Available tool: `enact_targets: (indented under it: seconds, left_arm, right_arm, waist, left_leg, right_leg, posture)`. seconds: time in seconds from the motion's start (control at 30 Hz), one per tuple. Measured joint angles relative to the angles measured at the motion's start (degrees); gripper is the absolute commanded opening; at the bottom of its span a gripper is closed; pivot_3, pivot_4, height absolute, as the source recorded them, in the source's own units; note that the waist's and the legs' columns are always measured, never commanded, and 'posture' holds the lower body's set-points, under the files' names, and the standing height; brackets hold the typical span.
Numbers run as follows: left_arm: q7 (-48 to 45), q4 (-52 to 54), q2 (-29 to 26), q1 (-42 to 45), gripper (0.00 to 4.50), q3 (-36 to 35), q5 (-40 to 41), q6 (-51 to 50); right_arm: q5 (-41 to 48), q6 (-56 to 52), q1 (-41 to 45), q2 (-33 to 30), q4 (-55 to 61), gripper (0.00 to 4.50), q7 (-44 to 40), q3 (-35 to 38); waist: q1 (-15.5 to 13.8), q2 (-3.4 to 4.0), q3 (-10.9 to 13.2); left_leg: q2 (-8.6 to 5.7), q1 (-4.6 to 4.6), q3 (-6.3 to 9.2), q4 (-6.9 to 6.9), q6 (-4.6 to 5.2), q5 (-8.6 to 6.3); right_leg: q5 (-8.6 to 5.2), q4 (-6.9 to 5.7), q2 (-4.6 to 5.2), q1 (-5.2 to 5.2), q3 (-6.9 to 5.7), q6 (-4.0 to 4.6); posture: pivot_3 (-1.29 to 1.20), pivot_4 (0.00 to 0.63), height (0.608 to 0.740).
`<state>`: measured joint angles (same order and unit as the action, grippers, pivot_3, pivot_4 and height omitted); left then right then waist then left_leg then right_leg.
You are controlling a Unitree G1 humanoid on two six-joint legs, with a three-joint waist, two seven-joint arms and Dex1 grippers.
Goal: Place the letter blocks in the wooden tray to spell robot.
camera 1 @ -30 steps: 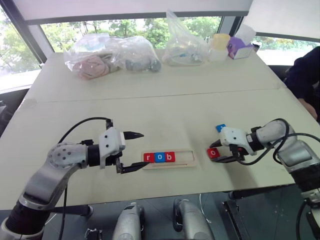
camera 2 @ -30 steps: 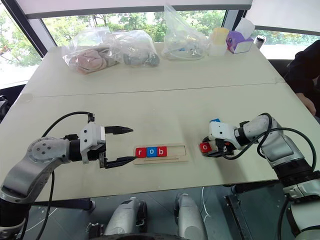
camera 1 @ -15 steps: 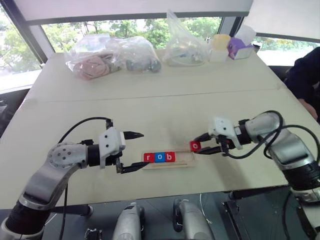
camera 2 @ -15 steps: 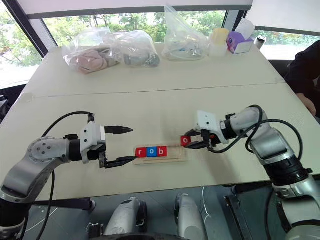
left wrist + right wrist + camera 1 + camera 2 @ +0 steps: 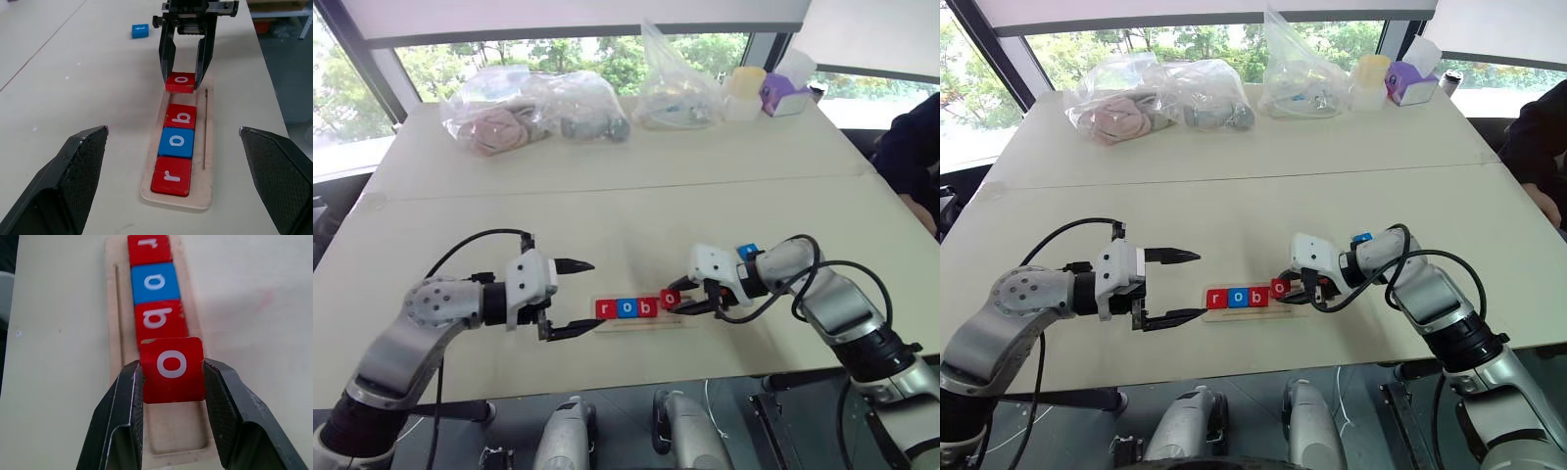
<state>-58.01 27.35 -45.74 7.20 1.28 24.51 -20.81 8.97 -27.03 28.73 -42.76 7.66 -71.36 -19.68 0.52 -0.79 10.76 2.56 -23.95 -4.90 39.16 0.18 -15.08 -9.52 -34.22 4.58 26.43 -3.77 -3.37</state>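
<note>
The right fingers are closed on the two opposite sides of a red "o" block, and they hold it a little above the wooden tray, just beside the red "b" block. The right gripper points toward the robot's left and slopes downward, with the forearm bent in from the right side of the table. The left fingers stand wide open and hold nothing. The left gripper hovers just off the left end of the tray, pointing to the right and almost level, one finger farther back over the table than the other.

In the tray lie already the red "r" block, the blue "o" block and the "b" block, in one row from the left end, each touching the next. The held block overlaps the edge of the "b" block in the right wrist view, and whether they touch I cannot tell. The right part of the tray past the held block is free, between its thin rims. A blue block lies on the table beyond the right gripper, well apart from the tray. The table around the tray is bare; plastic bags sit at the far edge, near the window.
</note>
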Motion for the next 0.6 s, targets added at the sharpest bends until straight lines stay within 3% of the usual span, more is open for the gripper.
enact_targets:
  seconds: [0.6]
  left_arm:
    - [-1.5, 0.8, -1.5, -0.7, 4.50, -0.5, 0.0, -0.2]
  right_arm:
    - [-1.4, 0.4, -1.1, 0.7, 1.0, 1.20, 1.4, -1.9]
  waist:
    - [0.0, 0.00, 0.0]
  left_leg:
    - [0.00, 0.00, 0.00, 0.00, 0.00, 0.00]
  right_leg:
    - [0.00, 0.00, 0.00, 0.00, 0.00, 0.00]
  posture:
    - [0.00, 0.150, 0.740]
